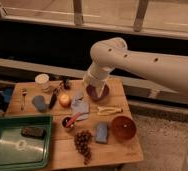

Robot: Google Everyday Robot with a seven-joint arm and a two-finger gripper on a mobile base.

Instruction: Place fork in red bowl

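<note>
The fork [23,97] is small and silvery and lies near the table's far left edge. At the front right of the wooden table [62,155] sits the orange-red bowl [123,127], with nothing in it. My white arm reaches in from the right and bends down over the purple bowl [100,93] at the back middle. My gripper [92,88] hangs at the arm's end, high over that bowl. It is open and holds nothing. The gripper is well right of the fork and behind and to the left of the red bowl.
A green tray [2,150] with a dark object stands at the front left. Across the middle lie a white cup [42,80], a dark-handled utensil [53,99], an orange fruit [64,101], a pale yellow utensil [108,110], grapes [82,142] and a blue block [102,132].
</note>
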